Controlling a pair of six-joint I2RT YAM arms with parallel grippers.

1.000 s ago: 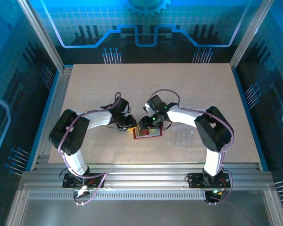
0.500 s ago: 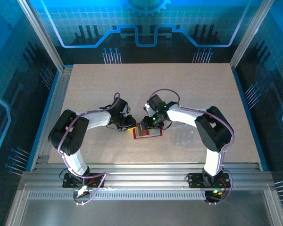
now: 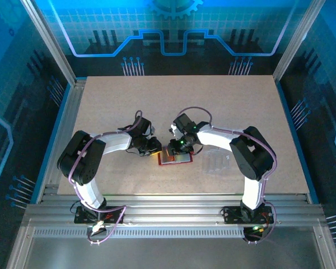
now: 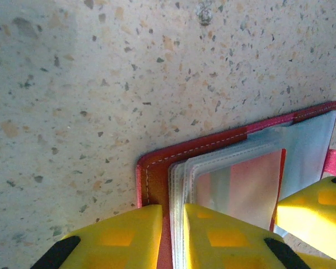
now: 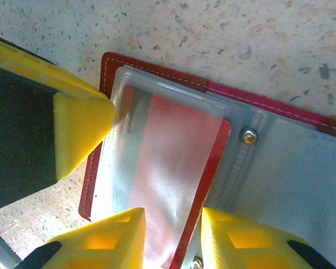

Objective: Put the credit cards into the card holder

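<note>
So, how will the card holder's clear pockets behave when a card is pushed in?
Probably floppy: the clear pockets fan out in thin layers. Glossy, so likely slippery. The card holder seems light and might slide; the left gripper clamps its edge.

No legible text, numbers or brand marks anywhere; card (image 5: pixel 173 162) sits behind a clear sleeve of the card holder (image 4: pixel 151 179), its face blurred into pink and grey bands, any print too smeared to read; the holder's red cover is plain with a stitched edge; blue back wall (image 3: pixel 241 22) carries a gear emblem (image 3: pixel 173 5) at top centre and circuit-style line graphics, pictorial, no letters to make out.
</note>
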